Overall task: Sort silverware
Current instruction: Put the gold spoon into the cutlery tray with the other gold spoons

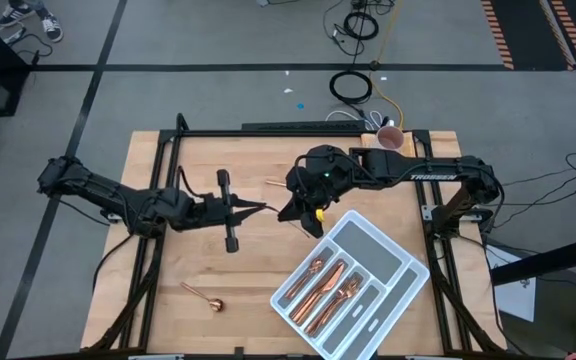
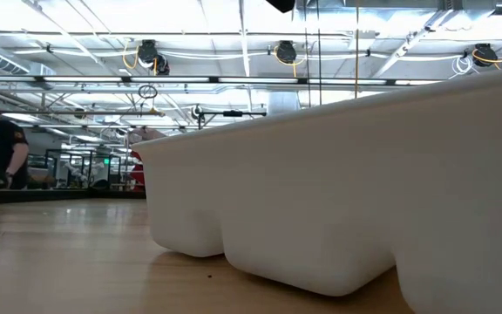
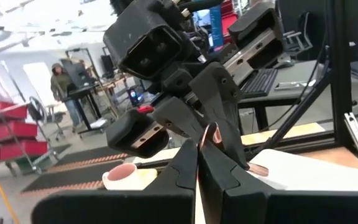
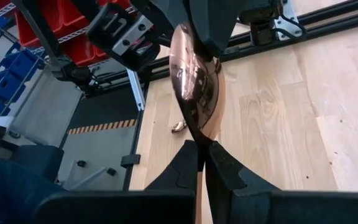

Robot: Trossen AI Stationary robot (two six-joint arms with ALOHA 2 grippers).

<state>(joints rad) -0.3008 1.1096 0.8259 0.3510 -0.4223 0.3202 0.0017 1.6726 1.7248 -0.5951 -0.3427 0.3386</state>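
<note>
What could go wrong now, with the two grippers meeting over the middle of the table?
1. The left gripper and the right gripper both seem shut on one spoon in mid-air. If both pull, it could twist or slip free.
2. If either lets go before the other grips firmly, the spoon may fall onto the table rather than reach the tray.

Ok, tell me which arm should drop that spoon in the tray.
Left. The left gripper has just shut on the spoon to take it over, and the right gripper is about to let go.
</note>
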